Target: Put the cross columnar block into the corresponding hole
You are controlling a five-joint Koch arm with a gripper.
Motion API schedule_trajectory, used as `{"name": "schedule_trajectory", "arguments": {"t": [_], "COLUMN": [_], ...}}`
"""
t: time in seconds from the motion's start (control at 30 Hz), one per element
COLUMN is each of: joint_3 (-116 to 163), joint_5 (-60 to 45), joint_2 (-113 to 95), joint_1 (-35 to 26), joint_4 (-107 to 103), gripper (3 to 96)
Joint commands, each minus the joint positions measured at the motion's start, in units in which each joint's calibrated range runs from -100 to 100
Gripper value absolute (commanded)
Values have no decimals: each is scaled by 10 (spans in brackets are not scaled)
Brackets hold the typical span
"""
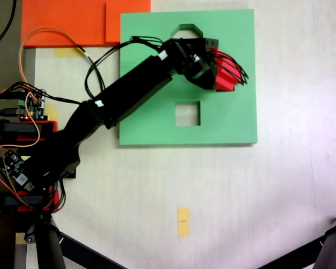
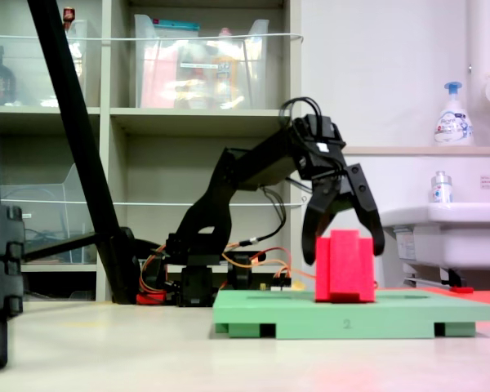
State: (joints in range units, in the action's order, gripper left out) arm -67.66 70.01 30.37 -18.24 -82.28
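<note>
The small bright red foam block with the plus-shaped section (image 2: 343, 266) stands upright on the flat green foam board (image 2: 253, 311), toward the second exterior view's right. The black gripper (image 2: 344, 245) straddles it with jaws spread — neither visibly pressing it. The plus-shaped cutout is hidden under arm and block, so I cannot tell whether the block is seated; it stands well proud, so pressing down probably remains.

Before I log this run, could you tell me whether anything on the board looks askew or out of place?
The bright red foam cross block stands upright on the flat green foam board, most of it above the surface rather than sunk into a cutout. The gripper straddles it, open. Nothing looks spilled or damaged.
</note>
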Motion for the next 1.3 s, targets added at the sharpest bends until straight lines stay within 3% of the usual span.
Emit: {"name": "schedule_trajectory", "arguments": {"t": [0.03, 0.93, 1.3], "joint_3": [-22, -25, -30], "joint_5": [7, 53, 53], "joint_2": [9, 66, -83], "joint_1": [4, 18, 9], "joint_4": [60, 91, 19], "gripper": [387, 388, 388]}}
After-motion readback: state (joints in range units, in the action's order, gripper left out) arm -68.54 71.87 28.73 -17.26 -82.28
